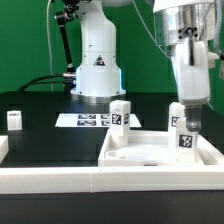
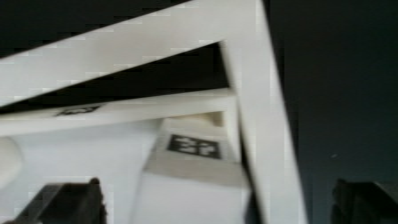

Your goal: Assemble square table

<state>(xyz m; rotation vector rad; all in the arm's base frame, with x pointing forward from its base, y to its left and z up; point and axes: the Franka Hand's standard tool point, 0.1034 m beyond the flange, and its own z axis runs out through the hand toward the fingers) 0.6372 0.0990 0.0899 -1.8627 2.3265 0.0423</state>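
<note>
The square table's white top (image 1: 125, 160) lies rim up at the front of the black table. One white tagged leg (image 1: 120, 114) stands upright at the top's far corner toward the exterior view's left. A second tagged leg (image 1: 184, 140) stands upright at the far corner toward the right. My gripper (image 1: 186, 115) hangs straight down over another tagged leg, nearer the front, and straddles its upper end. In the wrist view the leg (image 2: 187, 170) rises between my dark fingers (image 2: 71, 202), beside the top's rim (image 2: 267, 100). The gripper (image 2: 217, 203) is open, with a gap on each side of the leg.
A fourth small tagged leg (image 1: 14, 120) stands on the black table at the exterior view's left. The marker board (image 1: 88, 120) lies flat behind the top. A long white rail (image 1: 50, 180) borders the front edge. The robot base (image 1: 97, 60) stands at the back.
</note>
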